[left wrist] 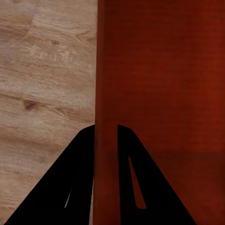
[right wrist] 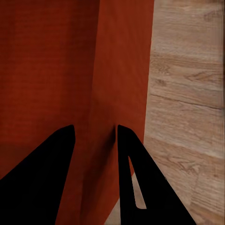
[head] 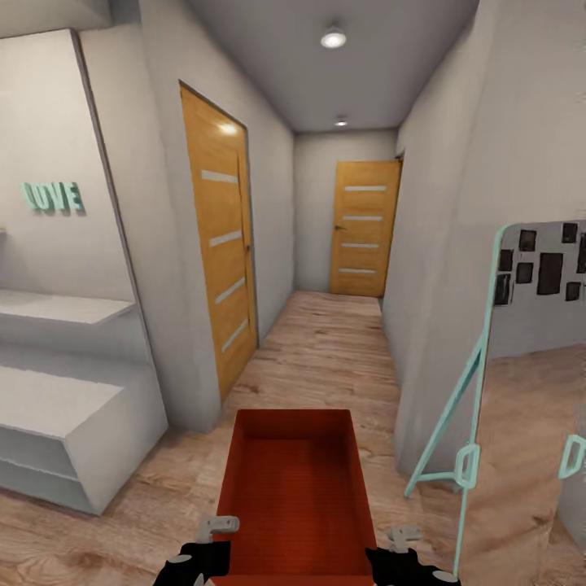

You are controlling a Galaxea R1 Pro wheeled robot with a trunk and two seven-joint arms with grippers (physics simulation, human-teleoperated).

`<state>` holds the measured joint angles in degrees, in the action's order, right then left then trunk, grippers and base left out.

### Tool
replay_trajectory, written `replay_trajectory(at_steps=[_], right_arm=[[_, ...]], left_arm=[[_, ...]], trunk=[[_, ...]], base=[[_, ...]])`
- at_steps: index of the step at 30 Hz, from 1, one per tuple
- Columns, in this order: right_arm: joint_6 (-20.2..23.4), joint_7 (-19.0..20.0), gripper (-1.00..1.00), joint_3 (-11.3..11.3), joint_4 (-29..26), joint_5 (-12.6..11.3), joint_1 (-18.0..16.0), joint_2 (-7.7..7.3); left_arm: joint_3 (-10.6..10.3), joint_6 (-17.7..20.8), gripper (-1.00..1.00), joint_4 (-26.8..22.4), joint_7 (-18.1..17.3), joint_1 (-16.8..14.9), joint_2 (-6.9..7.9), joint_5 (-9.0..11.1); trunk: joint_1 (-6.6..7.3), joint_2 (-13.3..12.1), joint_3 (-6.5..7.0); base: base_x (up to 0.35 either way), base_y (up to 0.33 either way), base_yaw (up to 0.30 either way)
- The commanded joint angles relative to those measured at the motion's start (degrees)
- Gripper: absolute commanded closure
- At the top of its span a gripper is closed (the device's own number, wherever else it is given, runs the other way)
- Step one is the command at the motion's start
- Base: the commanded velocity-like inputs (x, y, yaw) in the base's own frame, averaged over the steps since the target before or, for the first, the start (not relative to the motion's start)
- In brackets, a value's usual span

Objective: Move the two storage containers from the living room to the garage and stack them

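The orange-red storage container [head: 295,496] is held out in front of the robot, its long side pointing straight down the hallway [head: 325,342]. The left gripper [left wrist: 107,140] pinches its left wall and the right gripper [right wrist: 93,140] pinches its right wall. Both arms are equally near, so the container should travel forward level.
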<state>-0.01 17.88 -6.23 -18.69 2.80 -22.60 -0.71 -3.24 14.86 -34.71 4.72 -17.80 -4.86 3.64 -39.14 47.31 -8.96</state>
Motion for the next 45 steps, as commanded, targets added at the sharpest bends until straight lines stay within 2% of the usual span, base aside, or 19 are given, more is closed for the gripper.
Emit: replay_trajectory(at_steps=[1, 20, 45], right_arm=[[0.01, 0.49, 1.0, 1.92, 0.15, 0.54, 0.01, 0.53], [0.01, 0.48, 1.0, 1.92, 0.15, 0.54, 0.01, 0.53], [0.01, 0.49, 1.0, 1.96, 0.15, 0.54, 0.01, 0.53]], left_arm=[[-0.06, 0.35, 1.0, -1.5, 0.47, -0.04, -1.64, -0.04], [-0.05, 0.35, 1.0, -1.5, 0.46, -0.04, -1.64, -0.04], [-0.05, 0.39, 1.0, -1.5, 0.47, -0.04, -1.64, -0.04]], trunk=[[-0.04, 0.07, -0.09], [-0.04, 0.07, -0.09], [-0.04, 0.07, -0.09]], base=[[0.279, 0.211, -0.268], [0.278, 0.211, -0.209], [0.276, 0.213, -0.005]])
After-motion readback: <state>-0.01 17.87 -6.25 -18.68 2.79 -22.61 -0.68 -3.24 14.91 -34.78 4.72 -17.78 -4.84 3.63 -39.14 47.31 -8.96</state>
